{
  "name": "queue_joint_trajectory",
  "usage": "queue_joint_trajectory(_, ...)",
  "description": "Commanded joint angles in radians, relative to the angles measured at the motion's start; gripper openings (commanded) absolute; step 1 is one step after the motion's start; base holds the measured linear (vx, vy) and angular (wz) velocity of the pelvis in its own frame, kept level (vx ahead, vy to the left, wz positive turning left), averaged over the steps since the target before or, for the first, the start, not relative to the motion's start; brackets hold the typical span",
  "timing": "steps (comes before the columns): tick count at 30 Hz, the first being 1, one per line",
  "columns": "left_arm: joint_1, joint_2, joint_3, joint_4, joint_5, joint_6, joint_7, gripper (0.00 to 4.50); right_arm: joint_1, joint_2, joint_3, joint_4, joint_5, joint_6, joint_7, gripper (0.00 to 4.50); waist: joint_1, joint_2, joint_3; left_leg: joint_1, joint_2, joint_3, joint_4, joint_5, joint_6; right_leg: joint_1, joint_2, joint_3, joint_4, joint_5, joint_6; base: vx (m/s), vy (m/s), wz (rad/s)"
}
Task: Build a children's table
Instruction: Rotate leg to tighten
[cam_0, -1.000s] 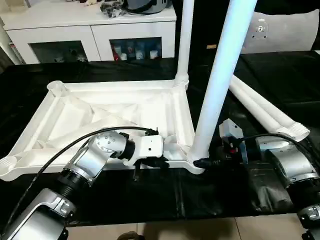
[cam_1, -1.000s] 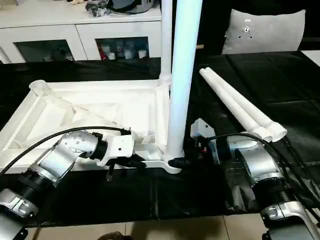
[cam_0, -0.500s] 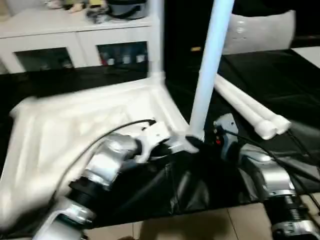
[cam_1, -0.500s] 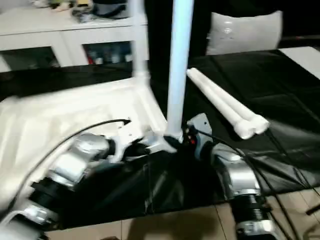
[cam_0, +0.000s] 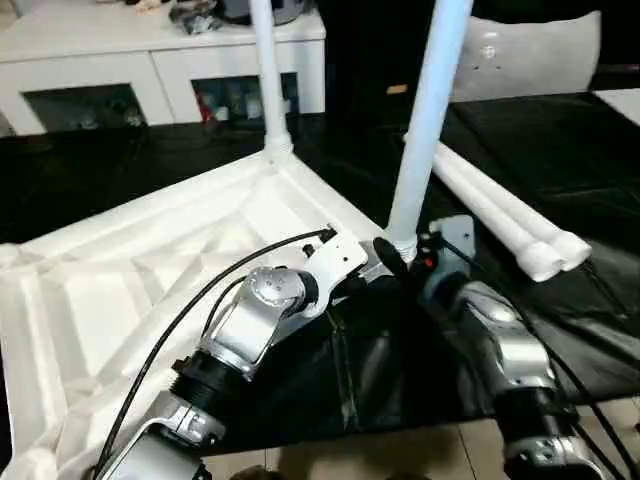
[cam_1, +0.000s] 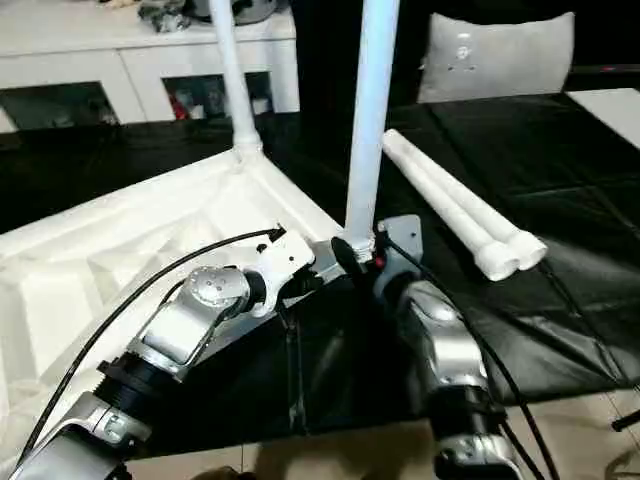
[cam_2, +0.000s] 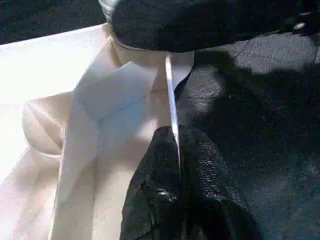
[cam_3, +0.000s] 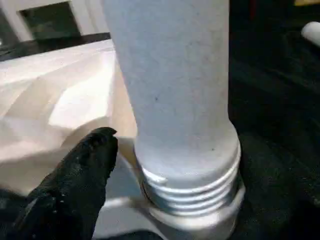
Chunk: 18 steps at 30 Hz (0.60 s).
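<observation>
The white plastic ribbed tabletop (cam_0: 150, 270) lies upside down on the black desk (cam_0: 560, 150). The left gripper (cam_2: 176, 150) fingers pinch its rim, steadying it; the right gripper (cam_3: 150, 165) fingers stand wide around the upright white tubular leg (cam_1: 368, 120) at its corner socket.

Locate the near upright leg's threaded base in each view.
Left eye view: white tubular leg base, centre, between both wrists.
Right eye view: centre.
Left wrist view: cannot tell.
Right wrist view: threads fill centre.
Shared landmark: white plastic tabletop's corner socket.
</observation>
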<state>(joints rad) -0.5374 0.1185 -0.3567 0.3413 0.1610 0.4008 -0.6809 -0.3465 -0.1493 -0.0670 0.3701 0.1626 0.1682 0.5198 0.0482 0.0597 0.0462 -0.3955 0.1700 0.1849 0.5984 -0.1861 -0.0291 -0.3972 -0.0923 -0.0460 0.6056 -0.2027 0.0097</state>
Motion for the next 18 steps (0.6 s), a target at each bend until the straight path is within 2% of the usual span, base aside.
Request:
queue_joint_trajectory(1,-0.012,0.027,-0.022,0.021,0.023,-0.023,-0.018,0.0,0.019,-0.018,0.021,-0.028,0.016,-0.012,0.05,4.33,0.005,-0.013,-0.074,0.014,0.049,-0.021,-0.06,-0.056,0.12,0.051,-0.052,0.031,-0.052,0.08,-0.266,0.0,0.0,0.0)
queue_joint_trajectory(2,-0.006,0.061,-0.034,0.028,0.023,-0.063,-0.058,0.0,0.047,-0.077,0.017,-0.046,0.02,-0.033,0.117,4.35,0.01,-0.01,-0.075,0.013,0.048,-0.021,-0.055,-0.039,0.137,0.049,-0.052,0.031,-0.05,0.109,-0.272,0.0,0.0,0.0)
queue_joint_trajectory(4,-0.004,0.072,-0.039,0.028,0.022,-0.077,-0.073,0.0,0.056,-0.096,0.015,-0.052,0.025,-0.037,0.142,4.42,0.014,-0.012,-0.071,0.012,0.051,-0.019,-0.056,-0.064,0.147,0.049,-0.053,0.03,-0.052,0.089,-0.276,0.0,0.0,0.0)
queue_joint_trajectory(7,0.013,0.123,-0.06,0.018,0.0,-0.137,-0.163,0.0,0.09,-0.195,0.016,-0.105,0.077,-0.031,0.315,4.47,0.013,-0.011,-0.064,0.014,0.053,-0.02,-0.064,-0.146,0.127,0.048,-0.053,0.029,-0.064,-0.032,-0.272,0.0,0.0,0.0)
queue_joint_trajectory(8,0.019,0.146,-0.07,0.016,-0.003,-0.151,-0.2,0.0,0.098,-0.241,0.02,-0.129,0.09,-0.019,0.381,4.47,0.013,-0.013,-0.062,0.018,0.057,-0.021,-0.068,-0.176,0.112,0.048,-0.052,0.03,-0.068,-0.082,-0.262,0.0,0.0,0.0)
queue_joint_trajectory(11,0.022,0.172,-0.084,0.015,-0.013,-0.189,-0.251,0.0,0.091,-0.288,0.025,-0.135,0.097,-0.017,0.436,4.47,0.013,-0.014,-0.06,0.018,0.057,-0.022,-0.07,-0.195,0.098,0.047,-0.053,0.03,-0.07,-0.116,-0.257,0.0,0.0,0.0)
queue_joint_trajectory(12,0.024,0.187,-0.09,0.012,-0.025,-0.208,-0.288,0.0,0.082,-0.312,0.028,-0.136,0.104,-0.009,0.467,4.47,0.013,-0.016,-0.06,0.019,0.056,-0.021,-0.07,-0.195,0.094,0.047,-0.054,0.031,-0.07,-0.126,-0.258,0.0,0.0,0.0)
queue_joint_trajectory(15,0.021,0.211,-0.111,0.01,-0.039,-0.257,-0.358,0.0,0.061,-0.348,0.048,-0.134,0.103,-0.006,0.515,4.47,0.016,-0.016,-0.061,0.02,0.057,-0.021,-0.068,-0.183,0.093,0.046,-0.054,0.031,-0.069,-0.125,-0.262,0.0,0.0,0.0)
queue_joint_trajectory(17,0.015,0.225,-0.127,0.016,-0.042,-0.285,-0.401,0.0,0.047,-0.372,0.074,-0.131,0.088,-0.012,0.551,4.47,0.018,-0.015,-0.062,0.019,0.057,-0.02,-0.067,-0.171,0.096,0.045,-0.054,0.031,-0.066,-0.11,-0.265,0.0,0.0,0.0)
queue_joint_trajectory(18,0.01,0.233,-0.136,0.021,-0.043,-0.307,-0.431,0.0,0.038,-0.39,0.107,-0.129,0.069,-0.018,0.588,4.47,0.02,-0.014,-0.064,0.022,0.058,-0.019,-0.065,-0.163,0.098,0.044,-0.054,0.032,-0.064,-0.095,-0.27,0.0,0.0,0.0)
